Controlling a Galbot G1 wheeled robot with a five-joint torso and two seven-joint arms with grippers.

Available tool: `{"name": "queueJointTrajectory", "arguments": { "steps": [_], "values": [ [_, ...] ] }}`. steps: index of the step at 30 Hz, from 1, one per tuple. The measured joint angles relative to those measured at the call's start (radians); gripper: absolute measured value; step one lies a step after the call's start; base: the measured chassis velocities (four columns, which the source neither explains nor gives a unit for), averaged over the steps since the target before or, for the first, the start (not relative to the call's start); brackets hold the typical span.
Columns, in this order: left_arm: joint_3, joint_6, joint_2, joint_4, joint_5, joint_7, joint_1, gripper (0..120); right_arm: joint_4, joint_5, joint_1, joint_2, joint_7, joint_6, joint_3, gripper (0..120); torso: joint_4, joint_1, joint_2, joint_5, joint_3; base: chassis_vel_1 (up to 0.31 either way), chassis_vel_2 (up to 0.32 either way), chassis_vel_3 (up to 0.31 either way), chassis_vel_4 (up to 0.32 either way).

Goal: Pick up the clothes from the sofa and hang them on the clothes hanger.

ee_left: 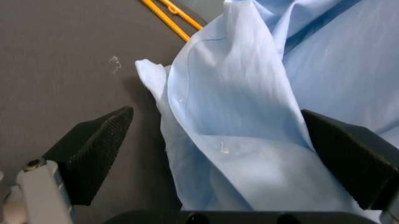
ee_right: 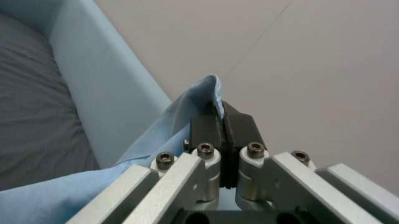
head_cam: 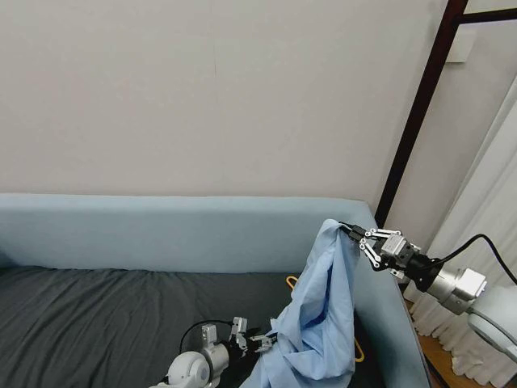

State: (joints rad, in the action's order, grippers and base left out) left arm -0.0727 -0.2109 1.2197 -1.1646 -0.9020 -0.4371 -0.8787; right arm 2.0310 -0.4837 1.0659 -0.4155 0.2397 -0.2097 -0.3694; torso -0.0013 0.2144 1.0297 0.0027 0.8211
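— At the right end of the sofa (head_cam: 161,234), what does the head view give?
— The right gripper (head_cam: 355,233) holds the light blue shirt (head_cam: 323,315) up by one edge. The cloth hangs down to the dark seat (head_cam: 81,315), where the left gripper (head_cam: 262,341) sits at its lower folds. A yellow hanger (head_cam: 289,281) shows just beside the shirt.
— Left wrist view?
— Jaws spread wide, a shirt fold (ee_left: 249,116) lying between them, unpinched.
— Right wrist view?
— Fingertips (ee_right: 209,128) pressed together on the shirt's edge (ee_right: 168,126).
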Motion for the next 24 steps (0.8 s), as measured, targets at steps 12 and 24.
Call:
{"name": "queueJointTrajectory", "arguments": {
  "steps": [12, 24],
  "values": [
    [0.029, -0.004, 0.031, 0.026, 0.011, -0.043, -0.025, 82, 0.012, 0.001, 0.018, -0.006, -0.002, 0.002, -0.021, 0, -0.0001, 0.000, 0.000, 0.0000, 0.000, 0.000, 0.000, 0.000, 0.000],
    [0.066, 0.001, 0.026, -0.001, 0.017, -0.068, -0.061, 36, 0.018, 0.001, 0.034, 0.003, -0.015, 0.003, -0.055, 0, -0.0001, 0.000, 0.000, -0.0001, 0.000, 0.000, 0.000, 0.000, 0.000]
  ]
}}
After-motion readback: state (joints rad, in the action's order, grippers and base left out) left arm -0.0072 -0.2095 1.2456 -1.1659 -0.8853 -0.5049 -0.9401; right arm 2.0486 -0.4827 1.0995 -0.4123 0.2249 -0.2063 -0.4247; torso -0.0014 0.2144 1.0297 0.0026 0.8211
